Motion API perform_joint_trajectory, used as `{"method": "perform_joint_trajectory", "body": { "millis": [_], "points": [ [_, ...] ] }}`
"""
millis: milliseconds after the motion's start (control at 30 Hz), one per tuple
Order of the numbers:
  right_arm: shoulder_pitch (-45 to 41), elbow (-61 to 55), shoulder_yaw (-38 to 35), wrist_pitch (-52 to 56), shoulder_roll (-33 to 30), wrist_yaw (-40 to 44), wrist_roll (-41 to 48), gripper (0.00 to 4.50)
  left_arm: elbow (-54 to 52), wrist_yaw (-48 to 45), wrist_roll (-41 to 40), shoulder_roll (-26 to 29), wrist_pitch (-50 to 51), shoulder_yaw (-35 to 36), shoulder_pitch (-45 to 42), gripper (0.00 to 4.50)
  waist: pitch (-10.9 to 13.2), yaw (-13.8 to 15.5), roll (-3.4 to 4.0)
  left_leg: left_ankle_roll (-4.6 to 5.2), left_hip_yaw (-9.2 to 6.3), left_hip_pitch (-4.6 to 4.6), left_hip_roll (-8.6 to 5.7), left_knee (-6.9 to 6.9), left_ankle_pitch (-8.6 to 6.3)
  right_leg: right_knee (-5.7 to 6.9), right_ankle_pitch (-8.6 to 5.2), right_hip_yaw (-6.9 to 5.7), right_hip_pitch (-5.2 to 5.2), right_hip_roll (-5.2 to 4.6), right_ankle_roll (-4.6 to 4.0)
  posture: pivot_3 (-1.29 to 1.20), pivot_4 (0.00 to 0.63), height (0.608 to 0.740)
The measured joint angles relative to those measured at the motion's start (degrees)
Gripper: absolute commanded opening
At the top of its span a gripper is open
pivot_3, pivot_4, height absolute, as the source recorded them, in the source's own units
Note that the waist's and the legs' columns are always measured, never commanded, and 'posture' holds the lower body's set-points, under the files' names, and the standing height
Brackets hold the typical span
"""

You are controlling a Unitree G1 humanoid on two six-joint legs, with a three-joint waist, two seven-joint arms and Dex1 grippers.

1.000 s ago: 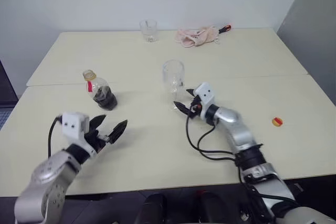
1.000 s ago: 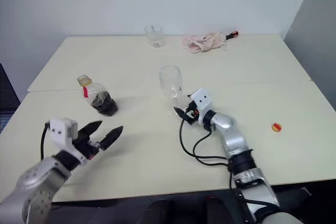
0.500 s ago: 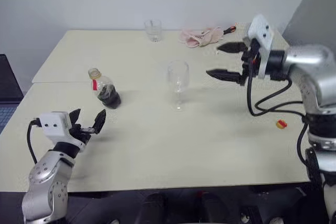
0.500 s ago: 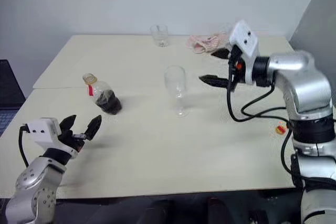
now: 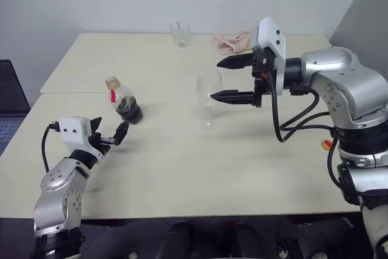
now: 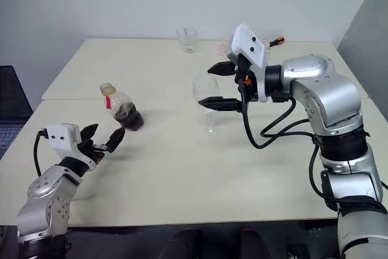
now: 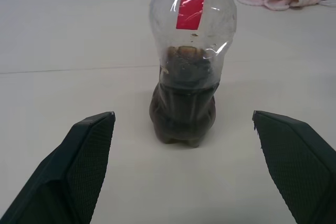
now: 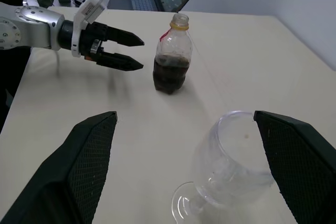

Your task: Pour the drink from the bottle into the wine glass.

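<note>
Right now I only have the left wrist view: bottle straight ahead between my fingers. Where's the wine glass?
Observer: The wine glass stands upright on the table, to the right of the bottle from the head camera, well apart from it.
Operator: Is the right end effector on it?
Observer: No. The right end effector hangs open in the air beside the bowl, not gripping it.
Operator: Is the bottle capped?
Observer: The neck shows a yellowish ring; I cannot tell whether a cap is on. A small yellow-and-red object lies near the table's right edge.
Operator: Anything behind the glass?
Observer: A short tumbler and a pink cloth at the far edge.
</note>
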Motion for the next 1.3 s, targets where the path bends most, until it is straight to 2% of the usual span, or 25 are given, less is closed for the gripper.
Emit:
{"method": "perform_joint_trajectory", "body": {
  "millis": [433,867,1000,1167,1233,1300],
  "points": [
    [-0.9,-0.2,1.5,-0.9,0.6,-1.1,-0.1,4.45,11.9,-0.3,5.7,1.7,-1.6,-5.3,-11.7,4.50,0.0,-0.1,0.00,-0.01,-0.01,-0.03,0.00,0.01,0.00,0.00,0.01,0.00,-0.06,0.01,0.01,0.00,0.150,0.740],
    [-0.9,-2.8,1.7,1.3,0.0,-3.0,-0.1,4.45,34.9,-1.4,10.2,-0.3,-15.0,-8.3,-26.9,4.50,0.0,-0.1,-0.01,-0.02,-0.03,-0.23,-0.05,0.21,0.01,0.01,0.05,-0.03,-0.12,0.00,0.09,0.00,0.150,0.740],
    [-0.5,-4.0,1.7,2.3,-1.0,-4.0,-0.1,4.50,42.5,-1.5,11.1,-0.6,-19.7,-8.4,-29.8,3.30,0.0,-0.2,-0.01,-0.02,-0.08,-0.42,-0.05,0.38,0.01,0.04,0.06,-0.08,-0.23,0.00,0.10,0.00,0.150,0.740],
    [0.3,-4.9,1.6,3.3,-1.9,-5.2,0.0,4.50,45.9,-2.6,11.4,-0.6,-22.8,-8.4,-30.3,1.67,0.0,-0.1,-0.01,-0.01,-0.11,-0.51,-0.06,0.53,0.00,0.06,0.08,-0.09,-0.26,0.00,0.13,0.00,0.150,0.740],
    [0.5,-5.2,1.5,3.5,-2.3,-5.9,0.0,4.50,46.6,-3.0,11.4,-0.6,-23.7,-8.4,-30.3,1.29,0.0,-0.1,-0.01,0.00,-0.12,-0.51,-0.06,0.55,0.00,0.06,0.10,-0.09,-0.25,0.00,0.15,0.00,0.150,0.740],
    [0.7,-5.5,1.2,4.0,-2.9,-6.3,0.0,4.50,46.8,-3.8,11.4,-0.6,-24.0,-8.4,-30.3,1.15,0.0,-0.1,-0.01,0.00,-0.13,-0.52,-0.07,0.56,0.00,0.06,0.10,-0.09,-0.24,0.00,0.16,0.00,0.150,0.740]
  ]
}}
